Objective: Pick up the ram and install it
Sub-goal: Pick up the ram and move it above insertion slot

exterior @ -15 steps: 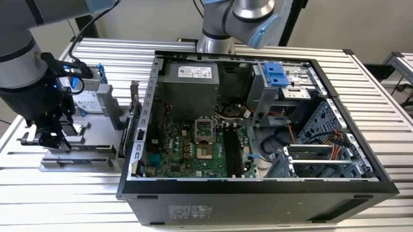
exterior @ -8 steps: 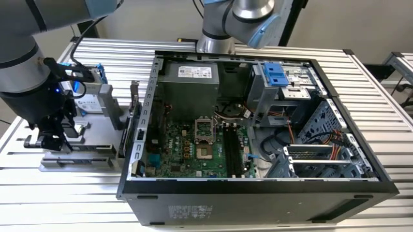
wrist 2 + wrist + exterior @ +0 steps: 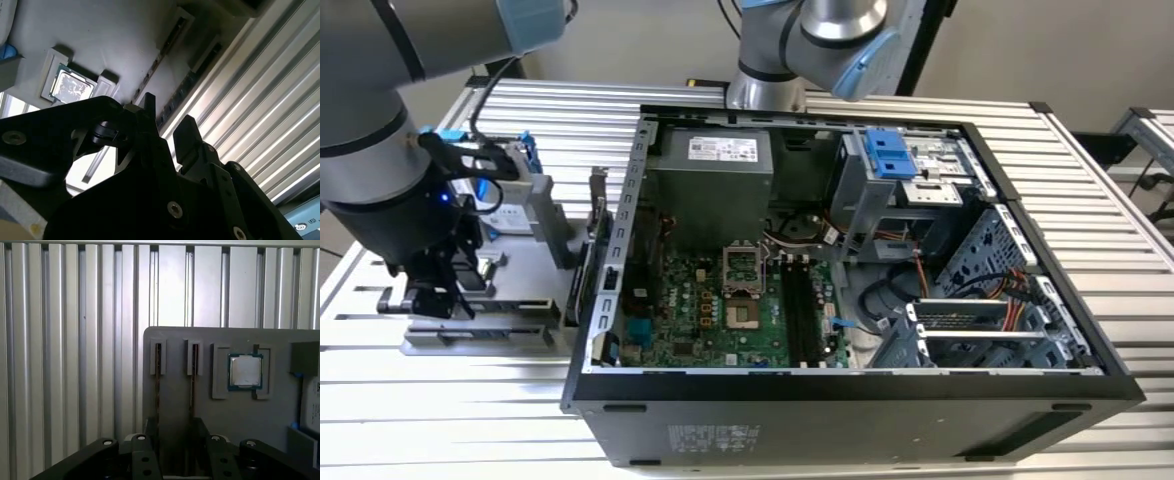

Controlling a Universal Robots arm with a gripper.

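Two ram sticks stand on edge in narrow slots of a grey parts tray (image 3: 175, 345): one ram (image 3: 158, 390) by the tray's edge and a second ram (image 3: 192, 390) beside it. In the second wrist view the edge-side ram (image 3: 178, 96) runs straight toward the gap between my fingers. My gripper (image 3: 167, 126) (image 3: 175, 440) is open just over these sticks, holding nothing. In the exterior view the gripper (image 3: 434, 298) hangs over the tray (image 3: 494, 342) at the exterior view's left, beside the open computer case (image 3: 854, 390). The long black memory slots (image 3: 797, 300) on the green motherboard are bare.
A square silver processor chip (image 3: 245, 371) (image 3: 73, 86) lies in its own recess of the tray. A hard drive in a blue frame (image 3: 520, 190) stands on the tray. The case wall (image 3: 607, 270) rises between tray and motherboard. Ribbed metal table (image 3: 75, 365) surrounds everything.
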